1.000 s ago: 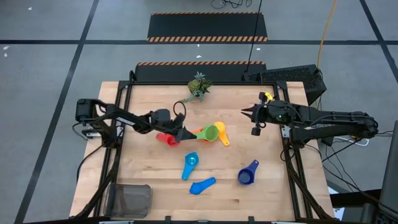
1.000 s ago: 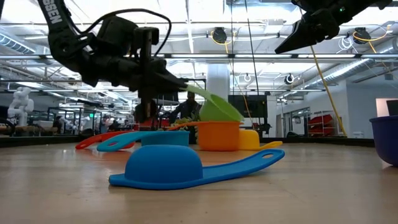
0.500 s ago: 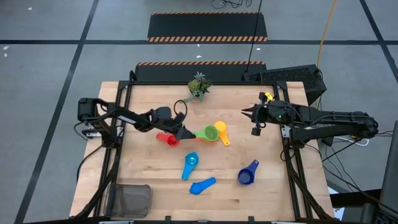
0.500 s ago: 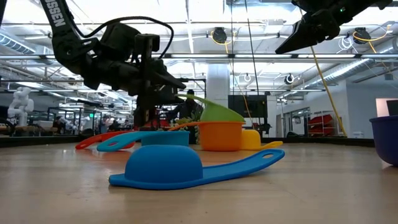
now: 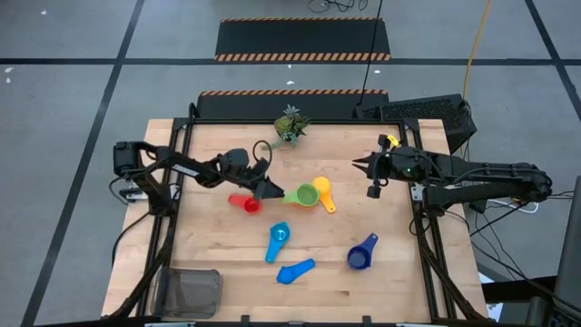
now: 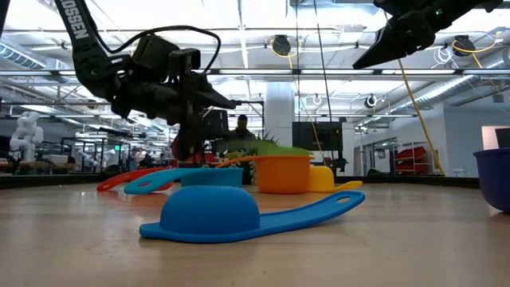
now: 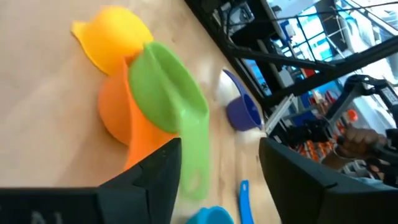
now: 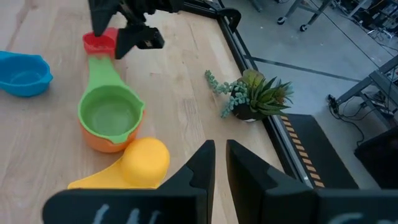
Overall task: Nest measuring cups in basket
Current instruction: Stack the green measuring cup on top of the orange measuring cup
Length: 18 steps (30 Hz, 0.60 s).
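Now the green cup (image 5: 309, 194) sits nested in the orange cup (image 8: 102, 142) near the bench (image 5: 218, 254) centre, its handle between the spread fingers of the left end effector (image 5: 271, 192), which does not pinch it. I judge this nesting step done; next another cup must be picked. The basket (image 5: 189, 292) stands well apart at the bench corner. The right end effector (image 5: 359, 164) hovers aside, pressed together.

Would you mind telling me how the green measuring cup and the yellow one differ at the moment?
The green cup sits upright, nested inside the orange cup; the yellow cup lies upside down on the table, beside them. The green cup's handle points toward the left end effector; the yellow cup's handle points away. Both are plastic scoops outside the basket.
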Motion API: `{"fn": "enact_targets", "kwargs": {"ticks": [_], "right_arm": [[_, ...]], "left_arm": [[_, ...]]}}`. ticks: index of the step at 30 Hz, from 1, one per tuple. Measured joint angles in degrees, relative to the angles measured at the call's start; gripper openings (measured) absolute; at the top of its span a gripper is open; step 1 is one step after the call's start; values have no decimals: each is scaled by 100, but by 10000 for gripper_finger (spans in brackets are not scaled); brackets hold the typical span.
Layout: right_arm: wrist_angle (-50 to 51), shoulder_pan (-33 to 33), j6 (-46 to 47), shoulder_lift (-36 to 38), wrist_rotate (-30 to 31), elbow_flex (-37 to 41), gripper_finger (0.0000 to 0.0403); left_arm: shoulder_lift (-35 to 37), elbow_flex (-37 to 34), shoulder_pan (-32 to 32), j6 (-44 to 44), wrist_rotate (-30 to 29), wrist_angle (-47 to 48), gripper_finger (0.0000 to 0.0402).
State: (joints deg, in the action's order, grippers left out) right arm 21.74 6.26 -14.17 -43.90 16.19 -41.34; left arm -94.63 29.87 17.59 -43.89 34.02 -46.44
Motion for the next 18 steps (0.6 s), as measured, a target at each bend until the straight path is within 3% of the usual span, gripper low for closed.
{"fn": "enact_targets", "kwargs": {"ticks": [9, 14, 18], "right_arm": [[2, 0, 24, 0, 0, 0, 34], [2, 2, 26, 0, -1, 0, 34], [2, 0, 92, 0, -1, 0, 34]], "left_arm": [[185, -2, 159, 566, -226, -23, 228], [287, 74, -628, 1868, -1098, -7, 229], [289, 372, -1379, 3238, -2426, 560, 258]]}}
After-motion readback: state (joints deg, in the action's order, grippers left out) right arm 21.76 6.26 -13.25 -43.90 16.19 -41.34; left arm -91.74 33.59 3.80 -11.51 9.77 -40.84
